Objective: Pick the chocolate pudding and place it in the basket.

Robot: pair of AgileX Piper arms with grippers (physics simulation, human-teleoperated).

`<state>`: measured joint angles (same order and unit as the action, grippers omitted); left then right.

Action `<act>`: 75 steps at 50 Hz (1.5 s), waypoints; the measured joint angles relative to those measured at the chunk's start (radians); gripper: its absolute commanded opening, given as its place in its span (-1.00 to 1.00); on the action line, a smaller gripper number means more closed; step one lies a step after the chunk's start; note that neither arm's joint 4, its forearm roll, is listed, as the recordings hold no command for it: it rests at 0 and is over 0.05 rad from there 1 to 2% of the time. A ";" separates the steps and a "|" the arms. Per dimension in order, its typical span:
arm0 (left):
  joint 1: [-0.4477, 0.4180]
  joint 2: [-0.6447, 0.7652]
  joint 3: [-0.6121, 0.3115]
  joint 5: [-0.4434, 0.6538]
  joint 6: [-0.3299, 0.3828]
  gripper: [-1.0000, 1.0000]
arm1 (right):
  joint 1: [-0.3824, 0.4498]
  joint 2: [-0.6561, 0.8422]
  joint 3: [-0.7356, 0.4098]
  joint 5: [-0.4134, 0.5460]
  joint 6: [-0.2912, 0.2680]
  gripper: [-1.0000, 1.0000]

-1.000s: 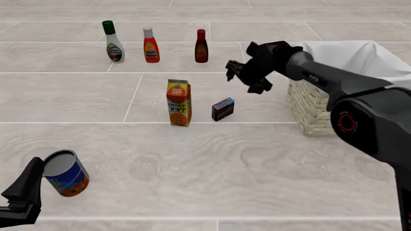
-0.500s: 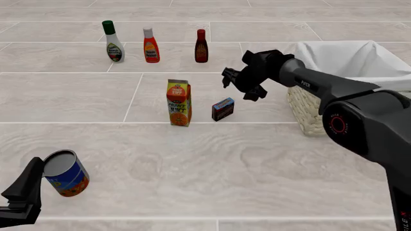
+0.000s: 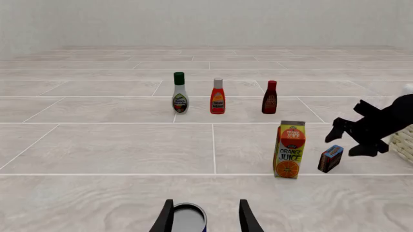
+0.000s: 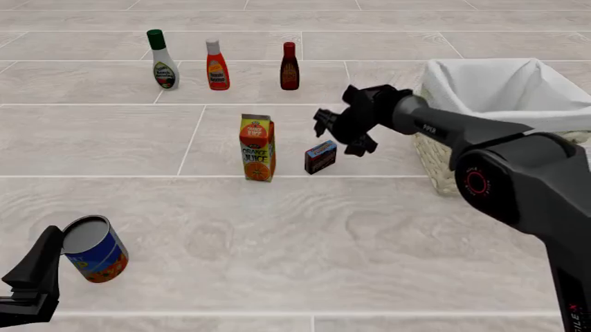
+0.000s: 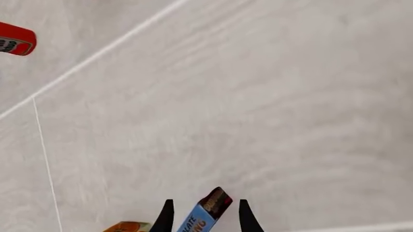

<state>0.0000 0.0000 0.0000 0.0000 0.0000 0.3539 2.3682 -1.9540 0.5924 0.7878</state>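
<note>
Much of the scene is only partly shown: the basket [image 4: 499,90] is cut off by the right edge of the front view, its wicker wall half hidden behind the right arm, and in the left wrist view only a sliver of wicker shows at the frame edge. The left gripper [image 4: 32,287] sits at the bottom left corner, partly out of frame, its fingers open and a blue can [image 4: 95,249] standing beyond them; the can's label is too blurred to read. The right gripper [image 4: 340,133] hangs just above and behind the chocolate pudding [image 4: 320,156], fingers apart and holding nothing. In the right wrist view the pudding box [image 5: 205,212] shows between the two dark fingertips, cropped, with only fragments of white letters on its blue label. The pudding stands on the table just right of the orange juice carton [image 4: 257,147], well left of the basket and outside it. The carton reads "ORANGE JUICE". Three bottles stand in a row farther back: a white one with a green cap [image 4: 162,59], a red-orange one [image 4: 217,65] and a dark red one [image 4: 290,66]; their labels are illegible.
</note>
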 measured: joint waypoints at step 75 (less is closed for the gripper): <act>0.000 0.000 0.000 0.000 0.000 1.00 | -0.050 -0.010 0.116 -0.093 -0.077 -1.00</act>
<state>0.0000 0.0000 0.0000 0.0000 0.0000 0.3038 2.3586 -1.8385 0.4994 0.7111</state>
